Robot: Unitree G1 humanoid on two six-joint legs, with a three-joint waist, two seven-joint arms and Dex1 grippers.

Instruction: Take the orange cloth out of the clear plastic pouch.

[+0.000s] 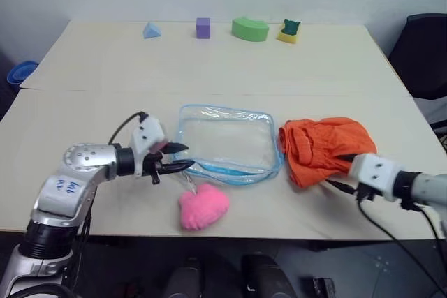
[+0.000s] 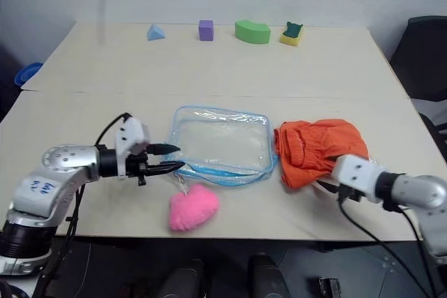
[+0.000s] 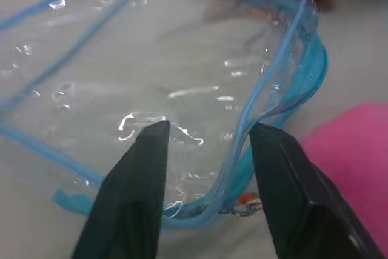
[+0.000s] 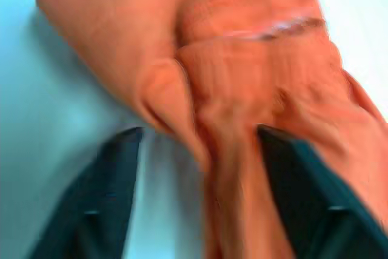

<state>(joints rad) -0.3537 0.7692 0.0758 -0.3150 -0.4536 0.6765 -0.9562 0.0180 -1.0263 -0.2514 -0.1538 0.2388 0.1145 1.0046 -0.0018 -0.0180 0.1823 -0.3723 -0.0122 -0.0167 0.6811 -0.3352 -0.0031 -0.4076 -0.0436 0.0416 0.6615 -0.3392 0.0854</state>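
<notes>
Bright orange folded cloth [image 1: 323, 148]: out on the worktop [image 1: 209, 68], touching the empty clear blue-trimmed plastic pouch [image 1: 227, 142]. Left pincer [image 1: 180, 156] open at the pouch's edge; right pincer [image 4: 200, 150] open astride cloth, gripping nothing. Removal judged complete; next, withdraw both arms.

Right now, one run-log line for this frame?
bright orange cloth: out, on table right of pouch | clear blue-trimmed plastic pouch: empty, flat | left tool: open at pouch edge | right tool: open at cloth
</notes>
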